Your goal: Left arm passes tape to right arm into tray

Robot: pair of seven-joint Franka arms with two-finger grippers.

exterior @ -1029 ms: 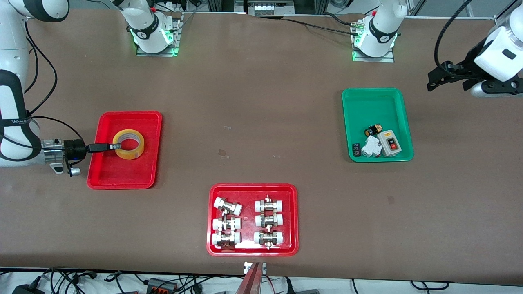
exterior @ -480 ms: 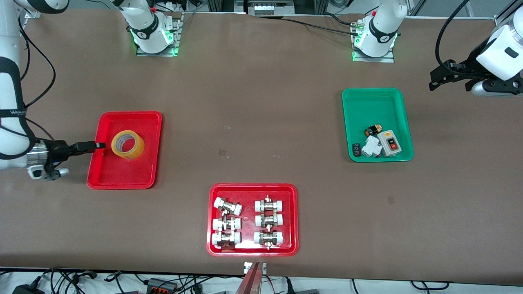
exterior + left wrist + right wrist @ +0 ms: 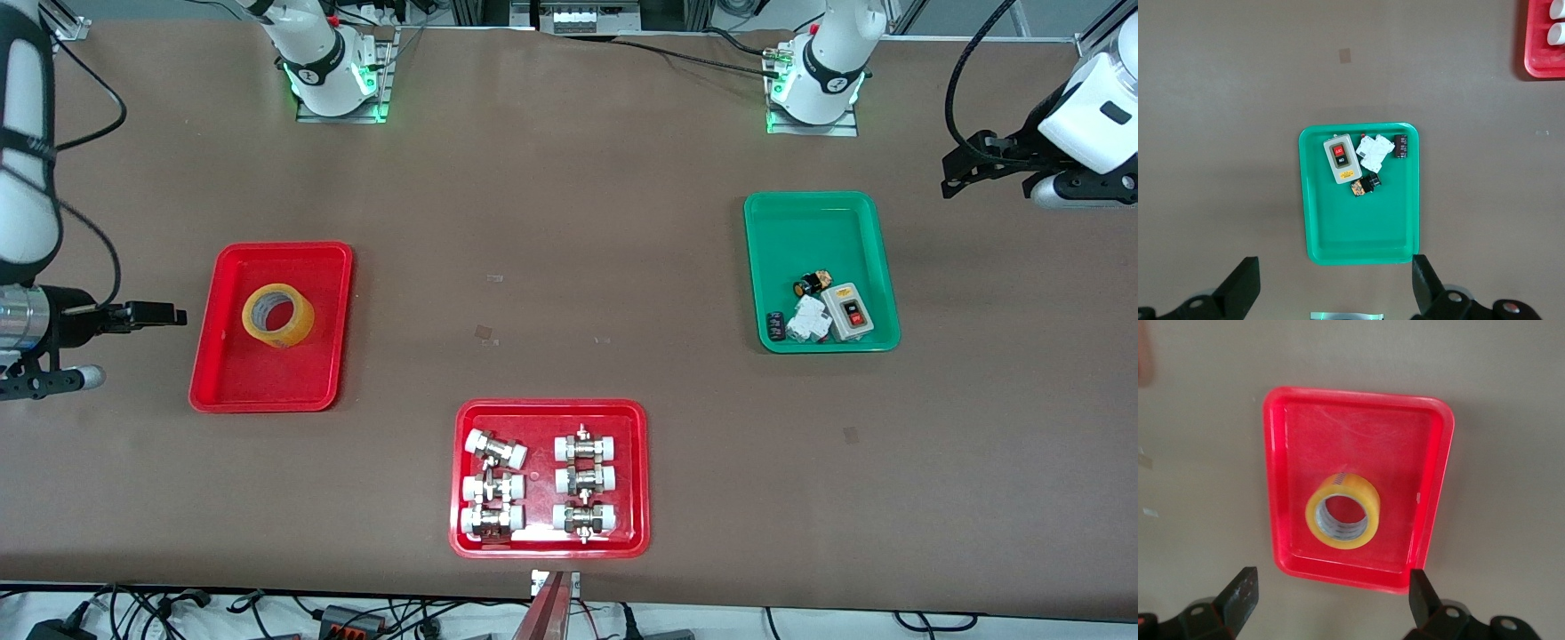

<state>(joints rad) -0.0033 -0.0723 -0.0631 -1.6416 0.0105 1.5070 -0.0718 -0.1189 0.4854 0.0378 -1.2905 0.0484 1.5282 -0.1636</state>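
Two grippers: I see both spread wide, each holding nothing.
Right gripper (image 3: 169, 315): up beside the tray (image 3: 222, 391), at the right arm's end; arm cut off by the frame edge.
Left gripper (image 3: 953, 176): up over bare table by the green tray (image 3: 765, 209); its fingertips (image 3: 1241, 287) show in its wrist view and the front view.
Tape (image 3: 278, 315): lying flat in the tray, untouched.
Right wrist view: looks down through the tape's core (image 3: 1341, 522).
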